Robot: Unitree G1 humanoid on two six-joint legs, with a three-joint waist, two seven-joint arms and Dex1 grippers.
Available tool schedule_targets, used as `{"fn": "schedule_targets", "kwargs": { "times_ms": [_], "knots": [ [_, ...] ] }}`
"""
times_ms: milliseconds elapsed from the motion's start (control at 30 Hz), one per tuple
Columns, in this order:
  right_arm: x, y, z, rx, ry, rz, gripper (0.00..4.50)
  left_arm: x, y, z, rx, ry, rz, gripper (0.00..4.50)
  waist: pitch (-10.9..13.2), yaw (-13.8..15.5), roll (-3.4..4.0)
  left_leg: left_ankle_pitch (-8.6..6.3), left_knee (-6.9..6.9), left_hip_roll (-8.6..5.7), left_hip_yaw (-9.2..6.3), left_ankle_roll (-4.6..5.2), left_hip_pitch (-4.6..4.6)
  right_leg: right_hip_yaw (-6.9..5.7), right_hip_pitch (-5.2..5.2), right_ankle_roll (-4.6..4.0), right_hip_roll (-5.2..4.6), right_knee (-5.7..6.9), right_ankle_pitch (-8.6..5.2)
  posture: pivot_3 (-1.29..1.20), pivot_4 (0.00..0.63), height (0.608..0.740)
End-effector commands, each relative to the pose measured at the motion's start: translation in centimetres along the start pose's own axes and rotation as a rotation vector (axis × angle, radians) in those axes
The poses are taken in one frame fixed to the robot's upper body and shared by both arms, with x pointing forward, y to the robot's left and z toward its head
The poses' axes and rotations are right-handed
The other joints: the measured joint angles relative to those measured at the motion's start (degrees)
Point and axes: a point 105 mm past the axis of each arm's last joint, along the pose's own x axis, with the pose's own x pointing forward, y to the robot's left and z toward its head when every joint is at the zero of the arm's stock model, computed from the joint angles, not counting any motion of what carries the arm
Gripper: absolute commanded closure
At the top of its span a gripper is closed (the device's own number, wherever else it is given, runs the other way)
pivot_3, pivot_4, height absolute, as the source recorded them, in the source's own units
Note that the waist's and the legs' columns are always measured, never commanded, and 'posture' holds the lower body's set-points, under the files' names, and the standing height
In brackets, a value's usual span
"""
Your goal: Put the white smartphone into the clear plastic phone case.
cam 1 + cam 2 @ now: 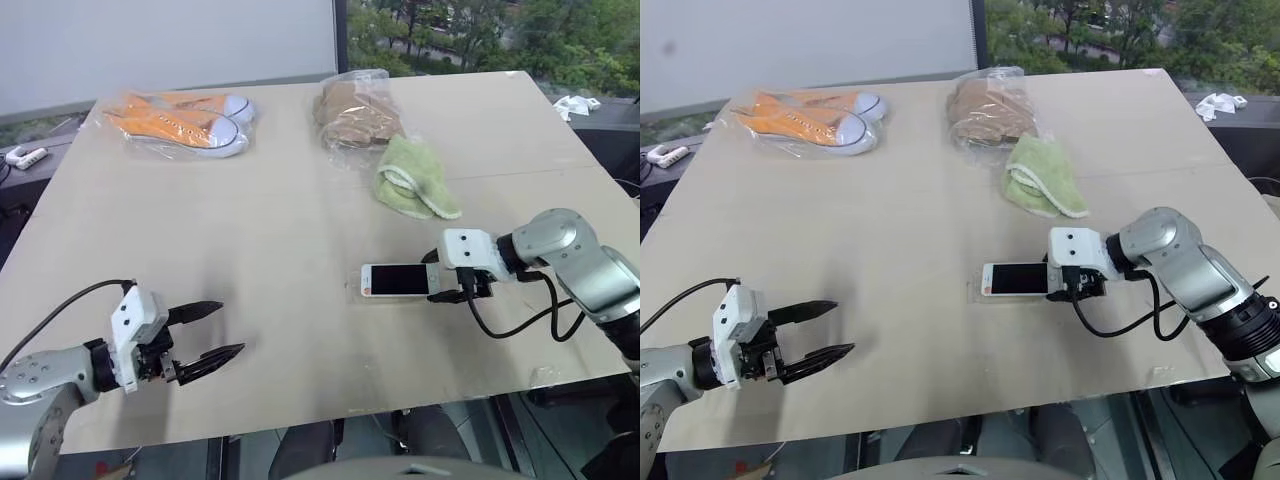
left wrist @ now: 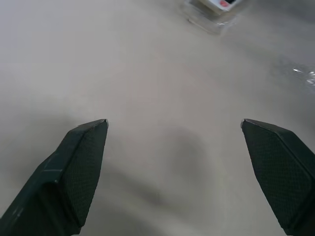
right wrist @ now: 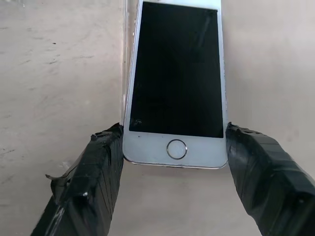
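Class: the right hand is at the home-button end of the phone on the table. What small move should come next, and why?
Probably press the phone down flat. The right hand grips its end, and the clear case edge shows beside it, so it looks not fully seated.

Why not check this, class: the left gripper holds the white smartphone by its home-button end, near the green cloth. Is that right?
Not quite: the right gripper holds the white smartphone by its home-button end, as the right wrist view shows. The left gripper is open. The green cloth does lie near.
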Motion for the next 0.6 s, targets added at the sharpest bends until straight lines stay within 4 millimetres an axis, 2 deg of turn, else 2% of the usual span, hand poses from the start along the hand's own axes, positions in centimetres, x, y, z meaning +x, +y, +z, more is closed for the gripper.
{"fn": "schedule_targets", "kwargs": {
  "times_ms": [33,200,400,600],
  "knots": [
    [-1.1,-0.1,-0.3,-0.057,0.012,-0.007,1.64,1.0,0.8,1.6,0.078,-0.028,-0.077,0.00,0.0,0.6,0.03,0.00,0.00,-0.01,-0.01,0.00,0.00,-0.03,0.01,0.00,-0.02,0.00,0.00,0.00,0.150,0.740],
    [-0.9,0.3,-0.2,-0.069,-0.004,0.002,1.64,3.0,1.3,3.1,0.140,-0.053,-0.180,0.00,0.0,0.5,0.03,0.00,0.02,-0.03,-0.01,0.00,-0.01,-0.03,0.00,0.01,-0.02,-0.02,0.01,0.00,0.150,0.740],
    [-0.7,0.3,-0.8,-0.067,0.016,-0.011,1.64,6.5,0.9,4.3,0.212,-0.079,-0.314,0.00,0.0,0.0,0.04,0.01,0.02,-0.03,-0.02,0.01,-0.04,-0.04,-0.01,0.01,0.00,-0.05,0.01,0.00,0.150,0.740],
    [-0.8,0.2,-0.9,-0.069,0.023,-0.014,1.64,10.0,1.1,5.9,0.288,-0.130,-0.336,0.00,0.0,-0.1,0.05,0.01,0.17,-0.03,-0.02,0.01,-0.06,-0.04,-0.02,0.02,0.02,0.06,0.01,0.00,0.150,0.740]
  ]
}}
